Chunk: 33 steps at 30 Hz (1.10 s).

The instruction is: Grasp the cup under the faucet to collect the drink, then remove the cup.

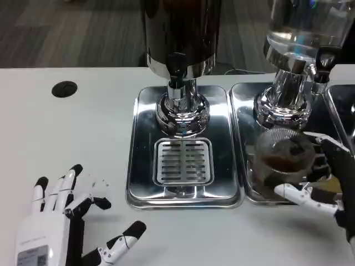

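The robot's right hand (324,180) wraps its fingers around a clear cup (283,158) holding dark drink, the cup held over the steel tray (244,138) just in front of the right-hand dispenser (288,83), below and a little forward of its faucet (320,75). The left hand (66,227) hovers spread and empty over the white bench (66,133), well apart from the cup. A tilt or a knock on the tray's lip as the cup comes away would likely spill the drink, and the clear wall could slip in a loose grip.

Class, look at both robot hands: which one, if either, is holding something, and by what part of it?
The right hand holds the clear cup by its side wall, fingers curled around it, over the right tray. The left hand hovers open over the table, holding nothing.
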Each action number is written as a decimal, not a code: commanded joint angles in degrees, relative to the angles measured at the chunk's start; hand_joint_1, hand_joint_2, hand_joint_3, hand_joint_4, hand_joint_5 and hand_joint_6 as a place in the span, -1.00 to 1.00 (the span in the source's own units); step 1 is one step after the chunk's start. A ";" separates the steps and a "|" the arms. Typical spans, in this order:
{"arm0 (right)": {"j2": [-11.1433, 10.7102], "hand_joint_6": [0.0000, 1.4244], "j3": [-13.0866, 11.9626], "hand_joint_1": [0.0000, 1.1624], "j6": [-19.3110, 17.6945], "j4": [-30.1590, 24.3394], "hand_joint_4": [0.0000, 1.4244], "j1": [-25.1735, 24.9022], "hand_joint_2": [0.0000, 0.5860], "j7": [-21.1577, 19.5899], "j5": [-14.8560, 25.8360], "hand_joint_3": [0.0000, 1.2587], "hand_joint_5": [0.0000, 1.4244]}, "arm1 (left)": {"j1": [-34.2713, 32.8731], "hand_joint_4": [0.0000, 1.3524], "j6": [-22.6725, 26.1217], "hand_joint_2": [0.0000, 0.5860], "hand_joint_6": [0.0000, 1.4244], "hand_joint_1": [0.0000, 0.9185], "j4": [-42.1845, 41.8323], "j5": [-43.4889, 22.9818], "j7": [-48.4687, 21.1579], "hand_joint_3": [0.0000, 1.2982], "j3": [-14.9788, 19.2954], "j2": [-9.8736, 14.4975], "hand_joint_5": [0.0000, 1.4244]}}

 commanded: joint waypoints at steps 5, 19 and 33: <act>-0.19 -0.03 -0.67 0.47 -4.65 -3.68 0.40 2.97 -0.29 0.75 1.39 0.35 0.23 | -0.48 -0.97 -0.55 -0.62 -0.98 -1.00 1.09 0.06 -0.07 -0.05 -0.42 0.42 -0.82; -0.07 -0.03 -0.14 0.47 -9.95 -3.49 0.40 7.12 -0.24 1.87 1.14 0.35 0.22 | -0.61 -0.99 -0.39 -0.62 -0.98 -1.00 0.91 0.09 -0.43 -0.07 -0.39 0.41 -0.82; 0.38 -0.02 0.48 0.46 -14.63 0.13 0.40 9.97 -0.24 0.55 0.11 0.35 0.22 | -0.40 -0.99 0.31 -0.62 -0.98 -1.00 0.15 1.28 -0.54 -0.07 -1.45 0.40 -0.82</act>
